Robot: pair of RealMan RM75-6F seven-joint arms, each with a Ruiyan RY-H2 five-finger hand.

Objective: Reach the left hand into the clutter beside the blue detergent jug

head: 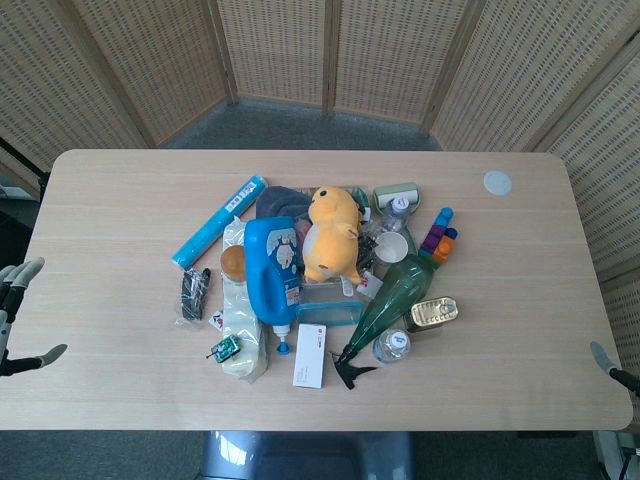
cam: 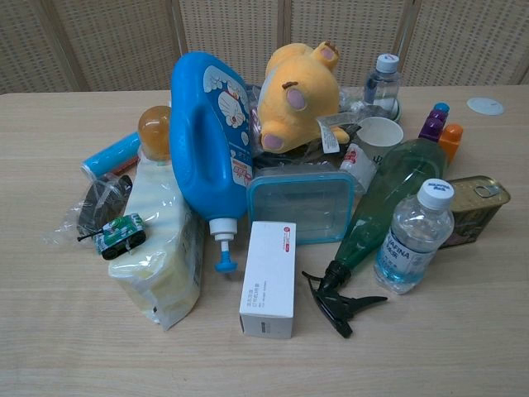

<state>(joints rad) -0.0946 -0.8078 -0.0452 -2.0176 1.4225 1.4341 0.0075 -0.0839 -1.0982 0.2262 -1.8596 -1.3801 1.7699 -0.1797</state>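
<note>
The blue detergent jug [head: 272, 268] lies on its side in the middle of the pile, white spout toward me; the chest view shows the blue detergent jug [cam: 208, 141] leaning over a pale plastic-wrapped pack [cam: 161, 248]. Left of it lie a blue roll [head: 218, 220], a black bagged item [head: 193, 292] and a small green toy tank [head: 224, 348]. My left hand [head: 12, 300] hangs at the table's left edge, far from the pile, fingers spread and holding nothing. Only a fingertip of my right hand [head: 604, 356] shows at the right edge. Neither hand appears in the chest view.
Right of the jug sit a yellow plush [head: 333, 232], a clear lidded box [head: 328, 305], a white carton [head: 310, 355], a green spray bottle [head: 392, 298], a water bottle [head: 392, 345] and a tin [head: 434, 312]. A white disc [head: 497, 182] lies far right.
</note>
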